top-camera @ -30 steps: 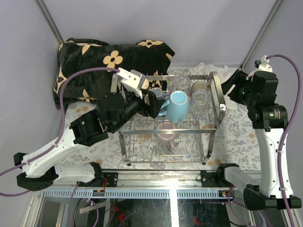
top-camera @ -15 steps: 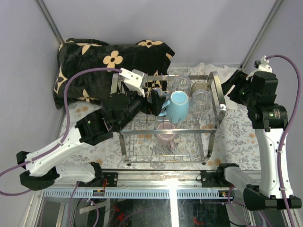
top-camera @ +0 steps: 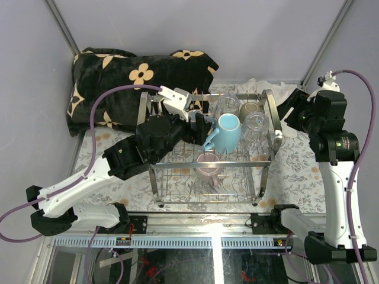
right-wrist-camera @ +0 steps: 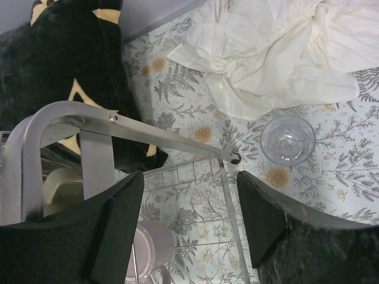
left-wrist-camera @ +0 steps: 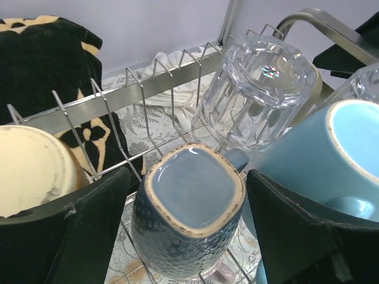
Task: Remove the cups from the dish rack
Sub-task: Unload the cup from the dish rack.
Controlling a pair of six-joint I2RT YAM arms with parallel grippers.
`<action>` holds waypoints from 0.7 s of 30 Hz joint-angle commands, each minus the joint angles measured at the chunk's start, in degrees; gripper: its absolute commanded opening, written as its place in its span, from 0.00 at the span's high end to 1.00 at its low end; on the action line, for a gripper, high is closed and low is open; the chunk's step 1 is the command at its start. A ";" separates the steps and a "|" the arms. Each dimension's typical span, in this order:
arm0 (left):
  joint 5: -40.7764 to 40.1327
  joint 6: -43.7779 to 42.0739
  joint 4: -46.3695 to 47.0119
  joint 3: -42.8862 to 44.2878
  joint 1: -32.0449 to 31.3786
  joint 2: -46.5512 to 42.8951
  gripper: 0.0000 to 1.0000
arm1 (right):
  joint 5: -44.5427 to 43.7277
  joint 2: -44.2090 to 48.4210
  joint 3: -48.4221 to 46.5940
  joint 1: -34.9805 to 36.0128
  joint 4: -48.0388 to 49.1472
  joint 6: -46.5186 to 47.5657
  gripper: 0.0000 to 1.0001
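Note:
The chrome dish rack (top-camera: 267, 155) stands mid-table. My left gripper (top-camera: 200, 123) is open over its upper tier. In the left wrist view (left-wrist-camera: 189, 177) its fingers straddle an upturned grey-blue mug (left-wrist-camera: 192, 207) without closing on it. A cream cup (left-wrist-camera: 32, 171) lies to the left. A clear ribbed glass (left-wrist-camera: 260, 89) and a light blue mug (left-wrist-camera: 320, 154) are on the right, the mug against the right finger. The rack also holds a second glass (top-camera: 256, 127), a beige cup (top-camera: 251, 109) and a pink mug (top-camera: 208, 165) below. My right gripper (top-camera: 288, 110) is open and empty over the rack's right handle (right-wrist-camera: 77, 118).
A clear glass (right-wrist-camera: 288, 139) stands upright on the floral tablecloth right of the rack. A crumpled white cloth (right-wrist-camera: 278, 53) lies behind it. A black flowered blanket (top-camera: 118, 77) is piled at the back left, touching the rack's left end.
My left arm has moved right along the upper tier, bringing its fingers around the grey-blue mug. The light blue mug has shifted slightly right. The right arm has not moved.

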State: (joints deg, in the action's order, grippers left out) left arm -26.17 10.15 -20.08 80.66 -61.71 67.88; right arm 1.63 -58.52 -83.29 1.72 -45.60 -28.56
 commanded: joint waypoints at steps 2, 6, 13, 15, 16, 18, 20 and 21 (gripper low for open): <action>-0.27 -1.26 1.83 -1.75 -0.06 0.42 0.23 | 0.92 1.13 0.66 0.04 1.56 0.00 0.29; -0.60 -1.28 1.94 -2.13 -0.05 0.59 0.26 | 1.01 1.13 0.74 0.04 1.76 -0.09 0.29; -1.29 -1.35 2.78 -2.51 0.00 0.13 0.42 | 1.35 1.13 0.95 0.04 1.84 -0.36 0.29; -1.41 -1.36 3.20 -2.83 -0.03 -0.21 0.47 | 1.47 1.15 1.06 0.04 1.92 -0.43 0.29; -1.49 -1.36 3.42 -3.10 -0.04 -0.38 0.48 | 1.49 1.13 1.05 0.04 1.99 -0.45 0.29; -1.58 -1.45 3.64 -3.38 0.01 -0.54 0.58 | 1.51 1.11 1.03 0.04 2.00 -0.57 0.29; -1.73 -1.53 3.64 -3.40 -0.06 -0.67 0.67 | 1.54 1.10 1.07 0.04 2.02 -0.55 0.29; -1.81 -1.60 3.72 -3.48 -0.06 -0.79 0.76 | 1.56 1.08 0.97 0.04 2.01 -0.59 0.29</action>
State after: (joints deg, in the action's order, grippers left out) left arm -26.44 9.37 -19.51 77.97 -61.71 68.10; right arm 1.67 -58.28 -81.93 1.72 -45.58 -28.80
